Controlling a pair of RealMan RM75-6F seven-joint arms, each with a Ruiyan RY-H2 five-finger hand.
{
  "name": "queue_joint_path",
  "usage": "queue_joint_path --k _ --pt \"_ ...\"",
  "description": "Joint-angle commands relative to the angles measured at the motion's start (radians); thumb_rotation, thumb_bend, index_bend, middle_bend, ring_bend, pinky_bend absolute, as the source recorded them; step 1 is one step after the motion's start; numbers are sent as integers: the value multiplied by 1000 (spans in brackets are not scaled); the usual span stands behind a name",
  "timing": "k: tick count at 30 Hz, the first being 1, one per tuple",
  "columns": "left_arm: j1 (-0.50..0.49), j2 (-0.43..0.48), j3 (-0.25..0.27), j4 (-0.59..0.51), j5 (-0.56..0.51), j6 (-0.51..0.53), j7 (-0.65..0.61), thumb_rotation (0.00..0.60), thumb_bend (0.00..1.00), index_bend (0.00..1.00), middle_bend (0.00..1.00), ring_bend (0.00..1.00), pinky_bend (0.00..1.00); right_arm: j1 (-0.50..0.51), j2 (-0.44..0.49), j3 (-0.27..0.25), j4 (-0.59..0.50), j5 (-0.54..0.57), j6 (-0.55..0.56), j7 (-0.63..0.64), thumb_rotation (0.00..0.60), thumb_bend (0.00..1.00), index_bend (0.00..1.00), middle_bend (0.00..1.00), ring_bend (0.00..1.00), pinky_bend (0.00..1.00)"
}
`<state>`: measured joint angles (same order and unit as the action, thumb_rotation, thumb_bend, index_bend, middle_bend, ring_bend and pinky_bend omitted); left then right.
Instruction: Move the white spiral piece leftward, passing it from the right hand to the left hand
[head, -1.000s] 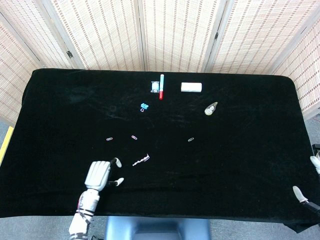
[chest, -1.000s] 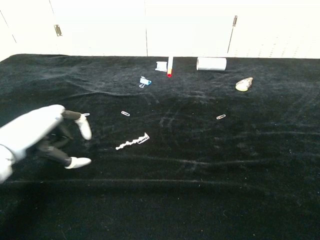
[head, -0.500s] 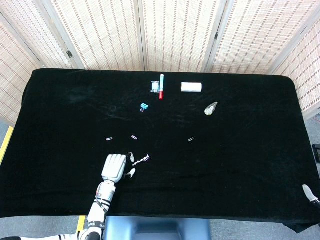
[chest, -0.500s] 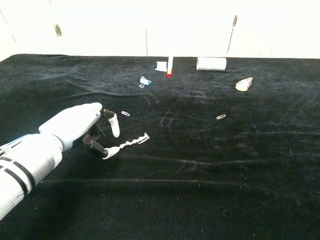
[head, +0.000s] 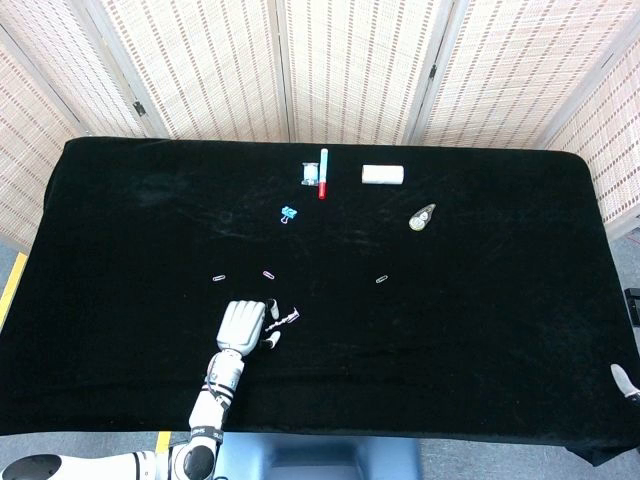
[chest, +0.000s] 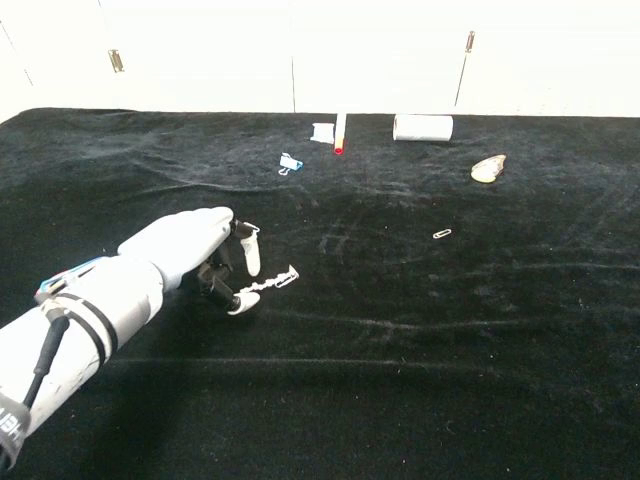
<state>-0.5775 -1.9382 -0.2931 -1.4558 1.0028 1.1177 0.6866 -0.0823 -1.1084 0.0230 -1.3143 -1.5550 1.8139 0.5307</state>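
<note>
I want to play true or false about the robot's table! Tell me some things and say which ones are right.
1. The left hand is at the white spiral piece. True.
2. The spiral piece is lifted high above the table. False: it lies on the black cloth.
3. A red-tipped marker lies near the far edge. True.
4. The blue binder clip is in the left hand. False: it lies alone, further back.
5. The white roll is left of the marker. False: it lies to its right.

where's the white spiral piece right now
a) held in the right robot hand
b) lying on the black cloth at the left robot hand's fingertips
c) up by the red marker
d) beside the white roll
b, the white spiral piece lies on the cloth at the left robot hand's fingertips.
</note>
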Motion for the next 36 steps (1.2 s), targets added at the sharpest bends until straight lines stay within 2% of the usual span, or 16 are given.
queue_joint_path --k 1,11,17,26,36 --pt "-11 -3 -2 13 -15 -4 -1 600 333 491 1000 1000 1000 2 2 8 3 6 -13 8 600 303 5 0 0 0" --pt "-54 -5 -5 62 -97 -30 20 600 365 499 1000 1000 1000 0 3 27 16 13 -34 24 600 303 6 0 0 0" --pt "-66 11 2 47 -121 -31 21 600 434 534 1000 1000 1000 6 2 32 19 13 -59 24 600 303 15 0 0 0" --pt "-76 33 23 24 -138 -21 8 600 450 537 1000 1000 1000 7 3 38 16 5 -69 21 600 303 22 0 0 0" --pt "-86 45 38 22 -155 -12 0 600 497 594 1000 1000 1000 9 2 44 17 2 -79 17 600 303 33 0 0 0"
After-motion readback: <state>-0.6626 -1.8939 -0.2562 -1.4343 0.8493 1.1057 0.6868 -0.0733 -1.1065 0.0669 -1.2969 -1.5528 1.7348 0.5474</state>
